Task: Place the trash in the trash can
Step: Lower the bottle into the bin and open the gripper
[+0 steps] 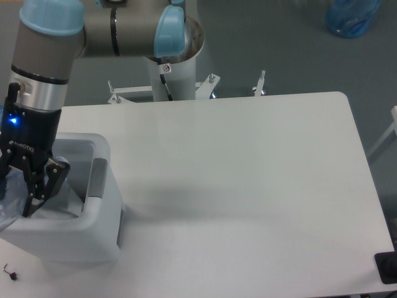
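Reaching down from its pedestal [169,68] behind the table [248,186], our arm [43,68] bends at a blue-capped joint near the top left and drops its silver wrist section at a slant over the trash can [93,236]. We see a small blue light glowing on the black wrist housing, just above the gripper [22,189].

Our gripper hangs above the mouth of the trash can, at the bin's left side, close to the picture's left edge. One dark finger [51,180] shows clearly, angled down and inward; the other is mostly hidden at the frame's edge. A gap seems to lie between them, where the jaws hold the bottle.

At the gripper's lower left we make out a patch of clear, blue-tinted plastic, the bottle [6,208], held up in the gripper over the left of the bin and cut off by the picture's border. It sits right against the gripper's left side, held by the fingers. The whitish sheet we cannot pick out.

The trash can stands on the table's left front corner, white and boxy, its grey panel [98,179] on the right rim, just beside our visible finger. A blue bag [351,15] rests on the floor at the far right, well apart from everything else.
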Controlling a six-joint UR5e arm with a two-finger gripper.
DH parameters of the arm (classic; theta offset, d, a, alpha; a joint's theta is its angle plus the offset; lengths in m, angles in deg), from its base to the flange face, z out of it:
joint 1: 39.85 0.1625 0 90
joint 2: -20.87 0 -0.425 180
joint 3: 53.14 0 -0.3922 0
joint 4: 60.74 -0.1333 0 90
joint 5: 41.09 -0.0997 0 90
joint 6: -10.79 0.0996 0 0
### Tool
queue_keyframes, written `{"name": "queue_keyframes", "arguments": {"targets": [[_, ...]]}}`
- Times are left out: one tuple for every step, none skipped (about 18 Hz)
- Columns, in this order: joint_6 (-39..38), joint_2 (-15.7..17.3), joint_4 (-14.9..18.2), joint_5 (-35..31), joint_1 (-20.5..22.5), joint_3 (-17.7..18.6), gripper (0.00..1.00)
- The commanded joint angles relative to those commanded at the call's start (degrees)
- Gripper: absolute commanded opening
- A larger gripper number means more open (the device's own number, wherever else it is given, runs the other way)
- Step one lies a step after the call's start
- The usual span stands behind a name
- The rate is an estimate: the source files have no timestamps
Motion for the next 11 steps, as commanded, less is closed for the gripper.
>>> {"name": "queue_keyframes", "arguments": {"targets": [[-0.1, 0.0, 0.0, -0.1, 0.0, 0.3, 0.61], [-0.2, 0.1, 0.0, -0.1, 0.0, 0.4, 0.62], [-0.3, 0.3, 0.0, -0.1, 0.0, 0.8, 0.66], [-0.6, 0.4, 0.0, -0.1, 0.0, 1.1, 0.68], [-0.7, 0.7, 0.0, -0.1, 0.0, 1.4, 0.68], [-0.7, 0.9, 0.0, -0.1, 0.0, 1.8, 0.68], [-0.7, 1.2, 0.0, -0.1, 0.0, 2.2, 0.68], [-0.7, 1.6, 0.0, -0.1, 0.0, 2.8, 0.68], [-0.6, 1.8, 0.0, -0.1, 0.0, 3.2, 0.68], [-0.6, 2.2, 0.0, -0.1, 0.0, 3.4, 0.69], [-0.6, 2.4, 0.0, -0.1, 0.0, 3.9, 0.69]]}}
